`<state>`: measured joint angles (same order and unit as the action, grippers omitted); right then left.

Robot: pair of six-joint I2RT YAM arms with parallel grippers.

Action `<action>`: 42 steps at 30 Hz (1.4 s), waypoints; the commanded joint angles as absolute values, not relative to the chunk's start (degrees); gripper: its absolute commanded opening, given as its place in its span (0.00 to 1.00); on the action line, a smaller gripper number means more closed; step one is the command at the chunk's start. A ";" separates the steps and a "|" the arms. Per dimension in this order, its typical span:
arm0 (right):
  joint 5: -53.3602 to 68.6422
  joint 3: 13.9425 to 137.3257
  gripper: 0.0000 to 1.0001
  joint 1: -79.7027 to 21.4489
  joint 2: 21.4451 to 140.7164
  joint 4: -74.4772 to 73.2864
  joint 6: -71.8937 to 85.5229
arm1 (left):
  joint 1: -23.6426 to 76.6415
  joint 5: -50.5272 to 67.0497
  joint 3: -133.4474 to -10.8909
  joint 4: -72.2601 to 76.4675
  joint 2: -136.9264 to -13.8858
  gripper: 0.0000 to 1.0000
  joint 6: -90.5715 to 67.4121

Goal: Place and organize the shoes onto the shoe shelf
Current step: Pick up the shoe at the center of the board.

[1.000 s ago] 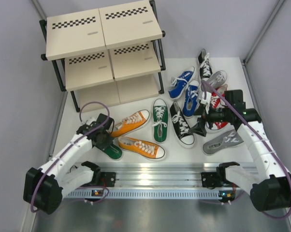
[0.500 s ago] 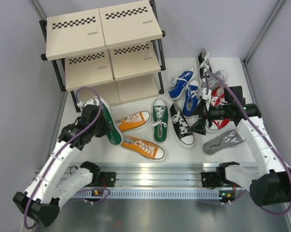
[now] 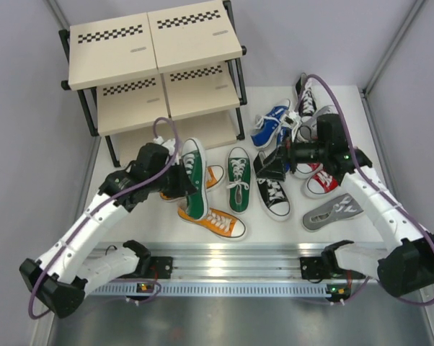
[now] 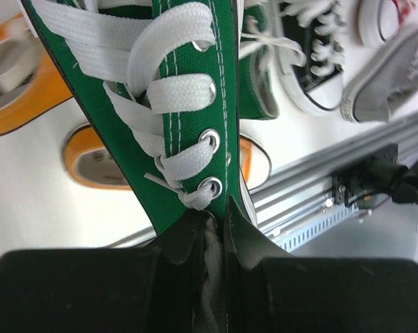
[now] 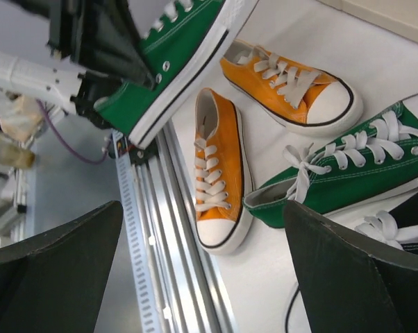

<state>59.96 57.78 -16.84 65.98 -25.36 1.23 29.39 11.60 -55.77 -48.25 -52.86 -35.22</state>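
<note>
Overhead from behind, wrist views close, all share green sneaker [image 3: 193, 180]

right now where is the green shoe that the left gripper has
Top view, left of centre: the held green shoe is clamped in the left gripper, above the two orange shoes, just left of the other green shoe.

Grey walls [image 3: 22, 108], white tbl [image 3: 282, 234]

The white desk [image 3: 275, 232] is carrying the shoe shelf [image 3: 152, 79] beyond the left fingers [image 4: 185, 239]. Two orange shoes [image 3: 213, 221] are lying beneath those fingers, a green shoe [image 3: 238, 180] between both pairs, a black shoe [image 3: 275, 194] under the right fingers [image 5: 348, 277].
</note>
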 commanded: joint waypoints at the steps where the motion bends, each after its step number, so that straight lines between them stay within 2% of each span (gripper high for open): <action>1: 49.01 60.37 0.99 -21.08 67.58 -14.41 21.40 | 35.67 12.23 -62.12 -35.96 -57.46 0.00 -33.31; 5: 38.28 62.75 0.99 -23.55 69.34 -15.37 28.72 | 43.83 8.80 -67.05 -33.67 -64.57 0.00 -32.44; 11: 28.93 63.20 0.99 -24.96 70.49 -18.02 32.60 | 49.56 6.68 -72.77 -31.21 -74.07 0.00 -31.55; 17: 25.58 59.16 0.99 -25.75 69.87 -17.23 34.89 | 54.14 5.89 -77.25 -30.23 -79.53 0.00 -31.20; 24: 24.78 57.31 0.95 -25.75 70.75 -15.91 36.47 | 56.69 5.27 -77.96 -29.27 -79.89 0.00 -31.29; 27: 28.55 56.52 0.83 -25.66 71.45 -12.32 38.58 | 56.87 5.19 -75.86 -27.43 -78.67 0.00 -31.38; 28: 30.13 56.25 0.72 -25.66 71.54 -9.35 39.28 | 56.87 5.10 -75.15 -26.64 -78.40 0.00 -31.55; 30: 34.09 55.55 0.56 -25.23 72.16 -6.87 41.39 | 56.87 5.36 -72.78 -24.01 -77.35 0.00 -31.55; 31: 35.15 55.46 0.41 -24.96 72.33 -5.90 41.92 | 56.87 5.01 -72.08 -23.12 -77.08 0.00 -32.07; 32: 37.42 55.46 0.36 -24.87 72.77 -4.58 42.62 | 56.87 5.01 -71.03 -21.72 -76.21 0.00 -32.25; 33: 38.57 55.28 0.26 -24.26 73.03 -3.27 43.15 | 56.87 4.40 -69.36 -19.62 -75.68 0.00 -32.86; 35: 42.61 54.41 0.19 -22.86 73.04 1.02 44.73 | 56.87 4.65 -66.90 -16.10 -73.48 0.10 -33.22; 36: 44.54 53.88 0.11 -22.33 73.04 3.14 45.43 | 56.78 3.35 -64.45 -14.69 -72.52 0.18 -34.88; 37: 46.04 52.66 0.07 -21.63 72.95 5.86 46.48 | 56.78 2.73 -63.12 -12.15 -70.51 0.30 -35.59; 39: 49.65 51.60 0.00 -20.04 72.69 11.83 49.30 | 56.78 1.15 -58.83 -9.42 -68.13 0.41 -37.86; 40: 50.35 50.98 0.00 -19.60 72.60 13.95 50.52 | 56.78 -1.38 -57.41 -7.06 -66.72 0.54 -38.40; 41: 51.06 49.85 0.00 -18.90 72.16 15.63 52.45 | 56.78 -2.28 -55.83 -5.99 -64.10 0.56 -38.84; 42: 51.33 49.75 0.00 -18.55 72.25 16.86 52.99 | 56.78 -3.16 -54.68 -5.37 -62.51 0.64 -39.72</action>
<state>42.94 49.63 -19.90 73.67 3.31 45.17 56.88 2.17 -57.36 -16.53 -67.70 -36.77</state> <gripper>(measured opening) 0.328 0.610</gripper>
